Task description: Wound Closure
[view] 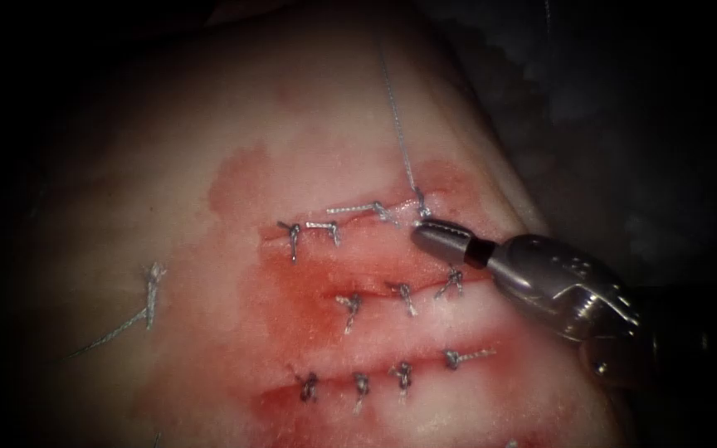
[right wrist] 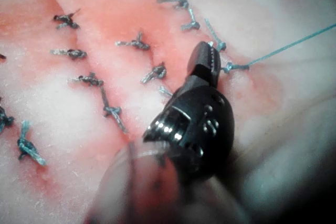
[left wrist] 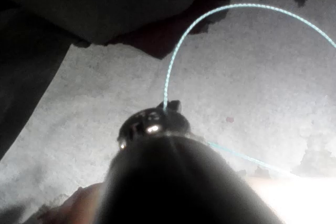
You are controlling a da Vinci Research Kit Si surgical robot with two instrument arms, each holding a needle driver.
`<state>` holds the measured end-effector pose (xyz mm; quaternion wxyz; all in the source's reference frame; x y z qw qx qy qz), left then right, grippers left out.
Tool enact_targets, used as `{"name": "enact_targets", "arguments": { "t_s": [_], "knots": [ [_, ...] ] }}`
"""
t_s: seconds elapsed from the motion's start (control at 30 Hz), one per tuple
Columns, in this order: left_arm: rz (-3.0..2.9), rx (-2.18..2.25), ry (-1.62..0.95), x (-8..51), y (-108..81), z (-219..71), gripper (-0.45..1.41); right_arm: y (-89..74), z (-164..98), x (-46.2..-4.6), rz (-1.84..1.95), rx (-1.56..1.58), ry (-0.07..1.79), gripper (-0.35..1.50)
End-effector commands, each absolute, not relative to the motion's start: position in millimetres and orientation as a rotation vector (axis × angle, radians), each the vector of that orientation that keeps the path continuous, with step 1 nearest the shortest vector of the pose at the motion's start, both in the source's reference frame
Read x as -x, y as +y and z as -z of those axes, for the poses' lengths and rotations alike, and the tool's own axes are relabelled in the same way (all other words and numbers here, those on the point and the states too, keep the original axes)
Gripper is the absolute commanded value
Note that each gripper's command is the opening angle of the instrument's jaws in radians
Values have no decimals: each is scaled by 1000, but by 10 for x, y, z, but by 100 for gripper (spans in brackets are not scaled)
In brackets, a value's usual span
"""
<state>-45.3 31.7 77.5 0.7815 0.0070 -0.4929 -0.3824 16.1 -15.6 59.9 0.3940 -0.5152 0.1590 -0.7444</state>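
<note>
Right end effector (view: 421,233) rests closed beside the top knot, gripping nothing I can confirm; left end effector (left wrist: 169,106) holds the thread (view: 397,124), limp, slippery, best gripped near the knot.

We saw the tissue (view: 234,332) lit at the centre of the endoscope view, fading to black edges. In the wrist views, glare whitened the surface, and the near tool bodies were dark, blurred masses.

Grey metal gripper (view: 426,235), perforated wrist
</note>
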Motion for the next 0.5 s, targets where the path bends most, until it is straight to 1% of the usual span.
{"name": "enact_targets", "arguments": {
  "t_s": [0.03, 0.5],
  "knots": [
    [806, 4, -1067, 457, 335, -776, -45, -157, -603, -168, 1890, 1316, 408, -35],
    [709, 92, -1050, 467, 365, -814, -45, -174, -608, -158, 1926, 1314, 434, -35]
  ]
}}
